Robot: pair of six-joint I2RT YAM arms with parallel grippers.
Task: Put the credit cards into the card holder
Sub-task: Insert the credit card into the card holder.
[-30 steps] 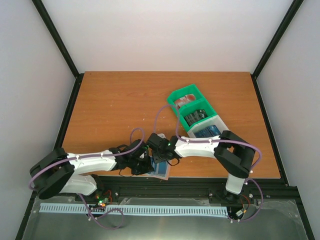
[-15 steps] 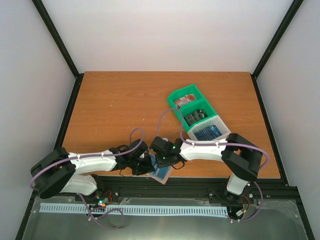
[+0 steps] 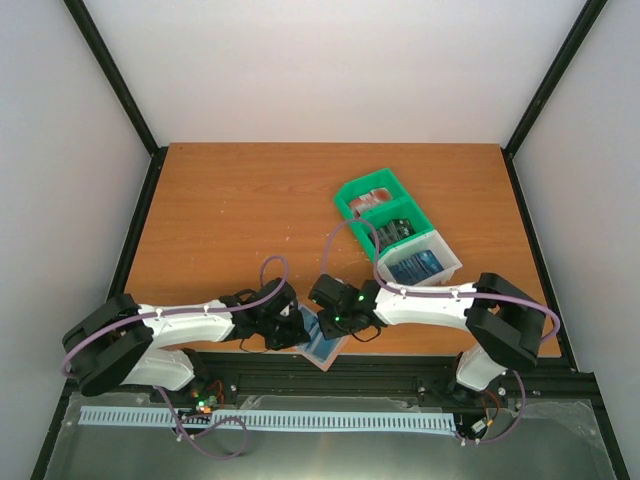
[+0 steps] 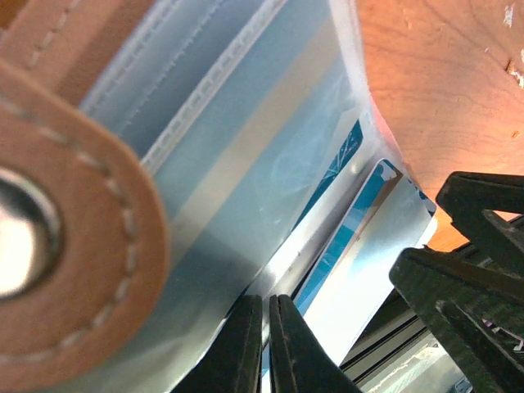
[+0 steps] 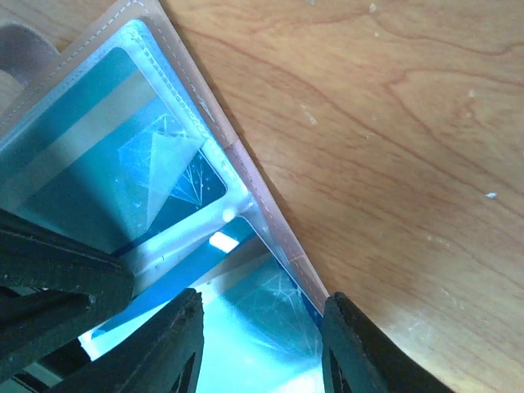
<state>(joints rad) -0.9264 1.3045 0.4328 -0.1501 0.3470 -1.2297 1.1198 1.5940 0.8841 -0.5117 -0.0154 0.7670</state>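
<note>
The holder [image 3: 326,348] lies open at the table's [image 3: 230,210] near edge, mostly hidden from above by the two wrists meeting over it. Close up, its tan snap flap [image 4: 74,205] is blurred and cut off by the frame. A blue card [image 5: 176,192] sits under a clear sleeve, and another [image 5: 266,315] juts from the sleeve below, its far end out of frame. The left gripper [image 4: 264,348] is closed, a thin sleeve edge seemingly nipped between its tips. The right gripper [image 5: 258,352] stands apart astride the jutting card, but whether its fingers [image 5: 348,344] touch it cannot be told. Further cards [image 3: 398,232] fill the tray [image 3: 358,190], well apart, too small to read.
</note>
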